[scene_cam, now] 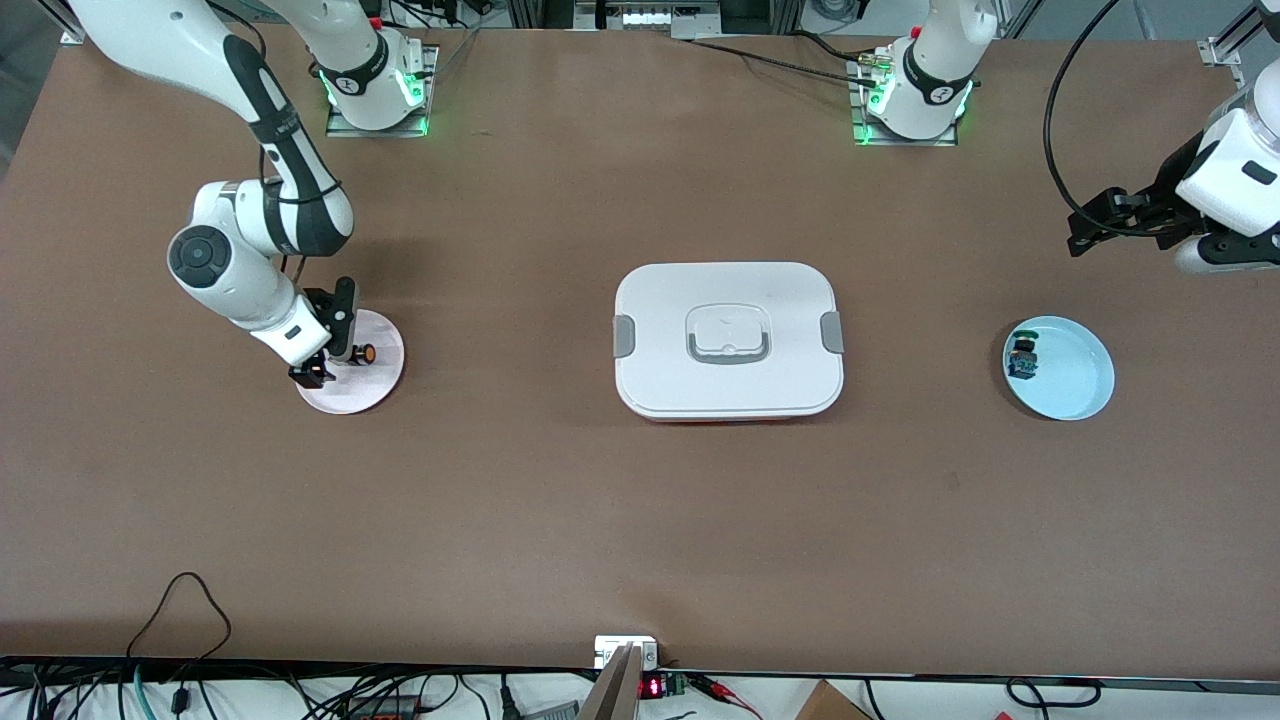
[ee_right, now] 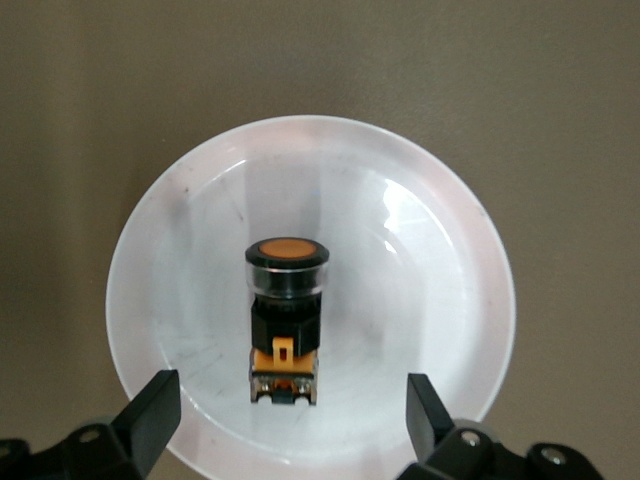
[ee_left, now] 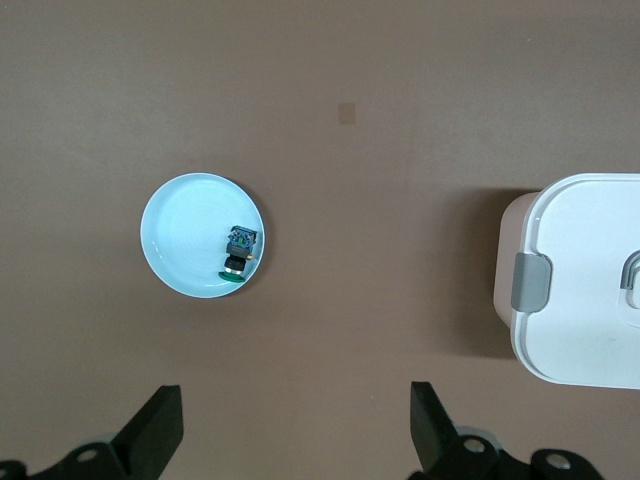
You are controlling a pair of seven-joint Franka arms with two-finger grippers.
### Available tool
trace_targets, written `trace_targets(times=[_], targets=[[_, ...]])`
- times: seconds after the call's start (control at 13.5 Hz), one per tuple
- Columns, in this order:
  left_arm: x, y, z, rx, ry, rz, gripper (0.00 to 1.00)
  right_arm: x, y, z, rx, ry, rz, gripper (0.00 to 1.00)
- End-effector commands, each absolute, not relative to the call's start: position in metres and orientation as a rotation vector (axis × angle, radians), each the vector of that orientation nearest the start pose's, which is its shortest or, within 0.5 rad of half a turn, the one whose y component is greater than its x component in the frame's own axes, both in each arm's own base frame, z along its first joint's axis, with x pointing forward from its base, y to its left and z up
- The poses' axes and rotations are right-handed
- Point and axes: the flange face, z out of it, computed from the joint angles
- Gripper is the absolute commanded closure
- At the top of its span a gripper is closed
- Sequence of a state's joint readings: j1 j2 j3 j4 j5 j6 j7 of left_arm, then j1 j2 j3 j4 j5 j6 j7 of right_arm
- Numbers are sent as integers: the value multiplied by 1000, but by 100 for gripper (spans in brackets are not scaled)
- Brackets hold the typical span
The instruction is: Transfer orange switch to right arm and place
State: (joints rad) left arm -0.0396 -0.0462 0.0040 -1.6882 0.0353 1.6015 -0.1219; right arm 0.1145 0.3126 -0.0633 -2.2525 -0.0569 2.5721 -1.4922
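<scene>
- Mid-height in the front frame, toward the right arm's end of the table: orange switch lying on its side on the pale pink plate, orange cap turned toward the table's middle.
- Probably light, rigid and hard plastic, with a smooth round collar likely to roll or slip; safest hold judged to be across the squarer black body just below the cap.
- Right gripper low over that plate, jaws spread wide to either side of the switch, touching nothing and pinching nothing in the right wrist view.
- Centre of the frame: closed white lidded box with grey latches.
- Toward the left arm's end, at similar height: light blue plate holding the green-and-blue switch near its rim.
- Higher, at the frame's edge: left gripper waiting in the air over bare table, jaws spread and empty.
</scene>
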Motion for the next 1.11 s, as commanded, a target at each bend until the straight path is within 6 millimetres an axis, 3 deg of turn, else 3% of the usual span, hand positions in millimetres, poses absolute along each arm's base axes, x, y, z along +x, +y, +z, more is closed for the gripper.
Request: trace_targets(times=[0.0, 0.3, 0.59, 0.74, 1.04], targets=[[542, -14, 601, -3115, -111, 67, 0, 547, 30, 270, 2181, 2205, -31, 0], [541, -14, 602, -3115, -111, 62, 0, 577, 37, 348, 2307, 2213, -70, 0], [541, -14, 602, -3115, -111, 62, 0, 598, 51, 425, 2399, 2167, 22, 0], [541, -14, 602, -3113, -111, 62, 0, 598, 54, 448, 2519, 2031, 21, 0], [541, -15, 602, -3113, -109, 62, 0, 593, 70, 487, 2869, 1524, -44, 0]])
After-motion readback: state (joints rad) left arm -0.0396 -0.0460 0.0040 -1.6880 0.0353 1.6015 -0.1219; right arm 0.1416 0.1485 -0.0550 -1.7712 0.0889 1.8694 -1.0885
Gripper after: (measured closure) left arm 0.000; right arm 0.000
